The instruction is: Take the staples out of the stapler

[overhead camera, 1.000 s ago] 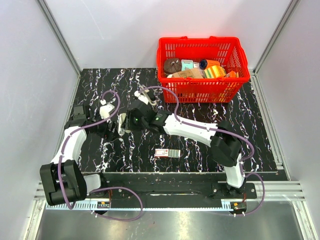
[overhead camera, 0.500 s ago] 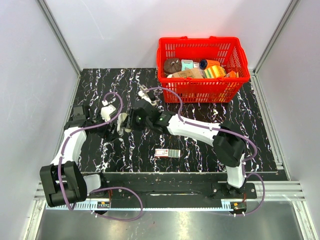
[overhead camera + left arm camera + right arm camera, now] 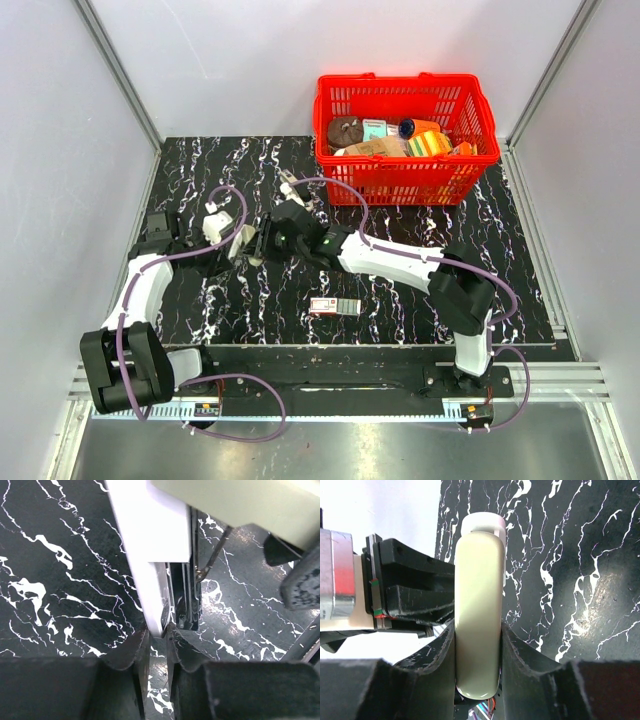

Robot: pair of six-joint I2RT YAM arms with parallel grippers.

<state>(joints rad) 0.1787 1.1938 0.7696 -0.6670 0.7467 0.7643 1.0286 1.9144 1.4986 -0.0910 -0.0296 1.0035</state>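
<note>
We saw the right claw [image 3: 478, 632] clamped on the stapler [image 3: 477, 590] (by its cream arm); the left claw [image 3: 157, 636] pinched its white tip.

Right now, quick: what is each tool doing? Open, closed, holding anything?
Left tool: closed, pinching the near end of the stapler.
Right tool: closed, holding the stapler by its cream top arm.
</note>
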